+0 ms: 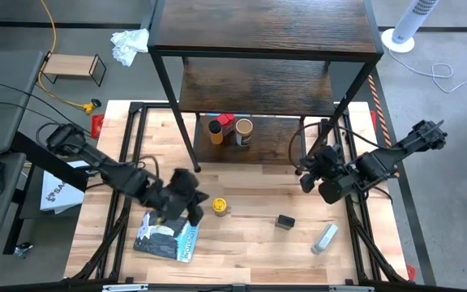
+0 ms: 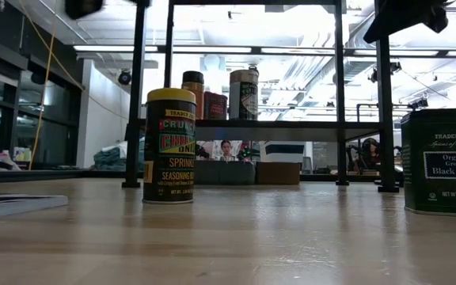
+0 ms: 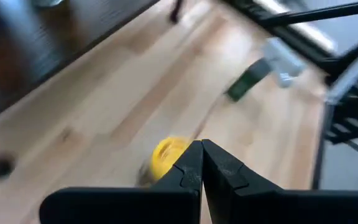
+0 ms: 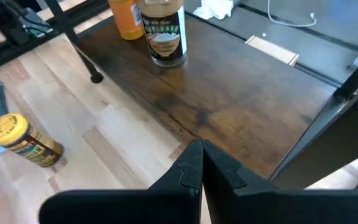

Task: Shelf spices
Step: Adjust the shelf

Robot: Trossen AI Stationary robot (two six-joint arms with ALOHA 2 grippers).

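Dark wood shelf (image 1: 254, 85): it stands across the far side of the table (image 1: 242, 251), and its lowest board already carries three of the spices: the brown jar (image 1: 216, 129), the red one (image 1: 227, 122) and the tan-lidded jar (image 1: 243, 131), grouped close together toward the board's left part.
Left gripper (image 1: 191, 204): it hovers over the table's left front, just beside the yellow-lidded jar, with the flat blue-grey packet (image 1: 167, 238) below it; in the left wrist view its fingers (image 3: 190, 169) are pressed together with nothing between them, and the yellow lid sits just beyond their tips.
Yellow-lidded jar (image 1: 220, 207): upright on the bare table, in front of the shelf and apart from it, not held.
Small black one (image 1: 285, 221): on the table right of the yellow jar, near the grey-white tube (image 1: 325, 238), untouched.
Right gripper (image 1: 308, 180): it waits near the shelf's right front leg, fingers (image 4: 191, 165) closed on nothing.
Step in hand: three spices are shelved and two remain; the left arm appears to be lining up on the yellow-lidded jar, though its jaws are together beside the jar, not around it.
Next move: the jaws would likely need to part, straddle the jar's body below the lid, close, then lift and carry it clear of the shelf's front leg onto a free spot on the lowest board.
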